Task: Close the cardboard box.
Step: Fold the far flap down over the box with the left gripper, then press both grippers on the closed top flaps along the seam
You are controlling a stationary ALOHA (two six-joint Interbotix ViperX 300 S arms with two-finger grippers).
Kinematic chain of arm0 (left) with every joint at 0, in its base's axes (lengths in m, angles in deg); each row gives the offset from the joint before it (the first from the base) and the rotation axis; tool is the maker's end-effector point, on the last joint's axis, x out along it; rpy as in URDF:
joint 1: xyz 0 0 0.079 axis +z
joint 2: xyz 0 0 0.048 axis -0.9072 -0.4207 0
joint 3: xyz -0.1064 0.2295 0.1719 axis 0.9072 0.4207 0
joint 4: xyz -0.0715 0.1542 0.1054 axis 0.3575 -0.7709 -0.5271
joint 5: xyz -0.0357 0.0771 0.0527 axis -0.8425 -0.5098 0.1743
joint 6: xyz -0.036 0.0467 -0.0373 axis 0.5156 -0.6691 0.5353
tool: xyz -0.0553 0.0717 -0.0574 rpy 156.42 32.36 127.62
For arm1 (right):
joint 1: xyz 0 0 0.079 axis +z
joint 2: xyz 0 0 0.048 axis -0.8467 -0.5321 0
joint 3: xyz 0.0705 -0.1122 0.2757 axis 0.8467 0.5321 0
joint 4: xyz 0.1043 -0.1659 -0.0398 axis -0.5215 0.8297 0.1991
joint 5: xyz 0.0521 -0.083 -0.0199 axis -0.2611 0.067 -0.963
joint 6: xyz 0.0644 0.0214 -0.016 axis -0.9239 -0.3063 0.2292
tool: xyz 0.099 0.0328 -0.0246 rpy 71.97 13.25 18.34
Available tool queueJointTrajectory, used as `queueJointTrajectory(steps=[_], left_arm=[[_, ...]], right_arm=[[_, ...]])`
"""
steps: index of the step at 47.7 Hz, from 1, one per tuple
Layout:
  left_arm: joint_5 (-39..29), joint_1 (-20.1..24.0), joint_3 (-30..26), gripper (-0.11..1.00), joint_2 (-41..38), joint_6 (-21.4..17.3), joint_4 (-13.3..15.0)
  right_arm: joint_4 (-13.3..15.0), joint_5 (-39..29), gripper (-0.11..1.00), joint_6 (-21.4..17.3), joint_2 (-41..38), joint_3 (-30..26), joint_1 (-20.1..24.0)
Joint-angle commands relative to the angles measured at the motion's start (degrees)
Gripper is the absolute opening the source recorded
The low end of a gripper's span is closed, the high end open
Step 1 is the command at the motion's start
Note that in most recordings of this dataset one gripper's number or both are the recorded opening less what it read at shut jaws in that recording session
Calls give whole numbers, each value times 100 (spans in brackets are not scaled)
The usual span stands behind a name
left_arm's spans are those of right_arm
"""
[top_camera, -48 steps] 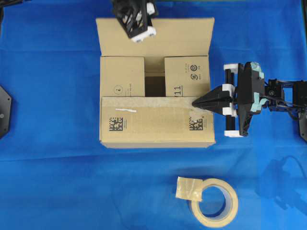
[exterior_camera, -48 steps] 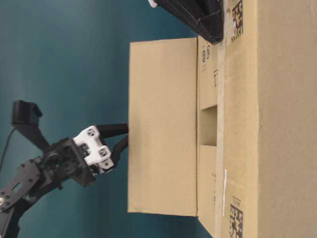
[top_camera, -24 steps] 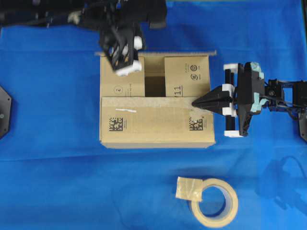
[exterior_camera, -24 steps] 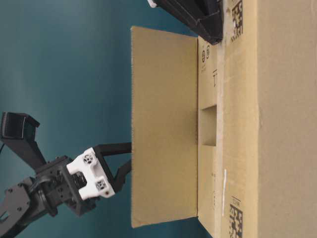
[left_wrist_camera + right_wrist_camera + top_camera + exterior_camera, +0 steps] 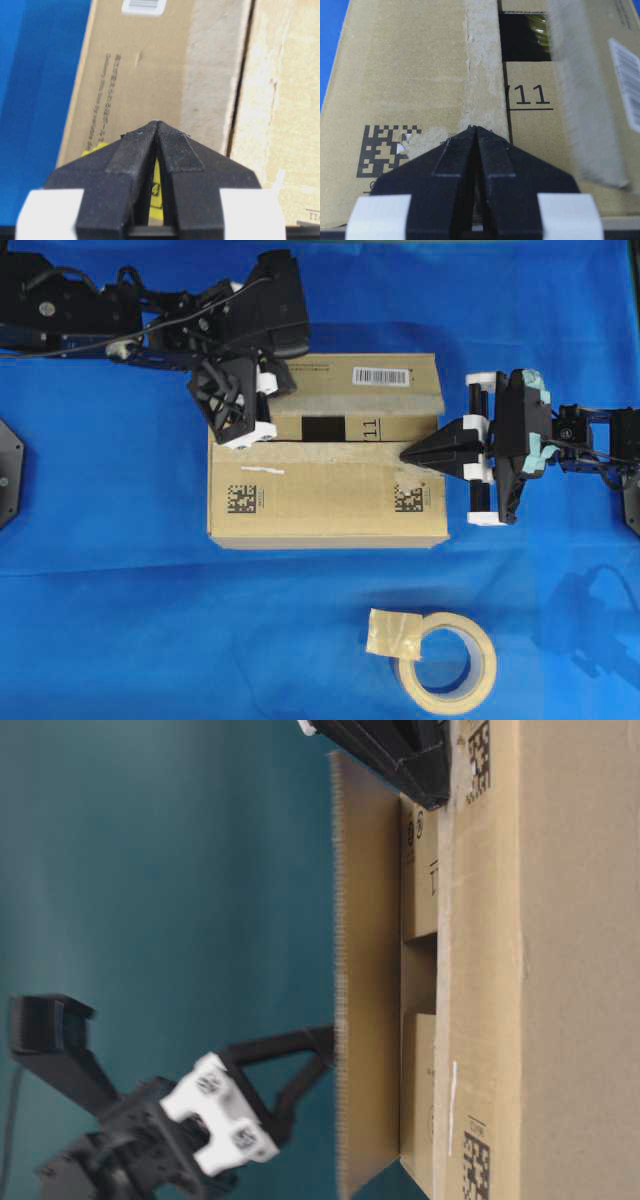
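Observation:
The cardboard box [image 5: 320, 500] stands mid-table. Its near flap with QR codes lies folded flat. Its far flap [image 5: 350, 390], bearing a barcode label [image 5: 383, 376], is tipped down over the top and stands slightly raised in the table-level view [image 5: 365, 970]. A dark gap [image 5: 322, 428] shows between the flaps. My left gripper [image 5: 285, 390] is shut and empty, pressing on the far flap's outer face [image 5: 130, 65] near its left end, over a yellow sticker [image 5: 156, 192]. My right gripper [image 5: 405, 453] is slightly open and empty, its tip resting on the near flap's taped edge [image 5: 480, 75].
A beige tape roll [image 5: 450, 660] lies on the blue cloth in front of the box, to the right. The left arm [image 5: 90, 315] stretches along the far left. The right arm [image 5: 590, 440] lies right of the box.
The far flap has swung from laid back to partway over the opening. My left gripper moved forward and down with it. The right gripper has not moved.

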Motion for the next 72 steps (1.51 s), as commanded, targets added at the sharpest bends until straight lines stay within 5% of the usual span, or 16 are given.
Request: queueJointTrajectory(steps=[1,19,72], left_arm=[[281,-18,158,0,123,123,9],[1292,-123,896,0,70,545,9],[1626,-193,993,0,149,563,9]], right_arm=[[-18,35,0,9,26,-53,-35],[-18,35,0,18,35,-53,-44],[-18,149,0,9,26,-53,-369]])
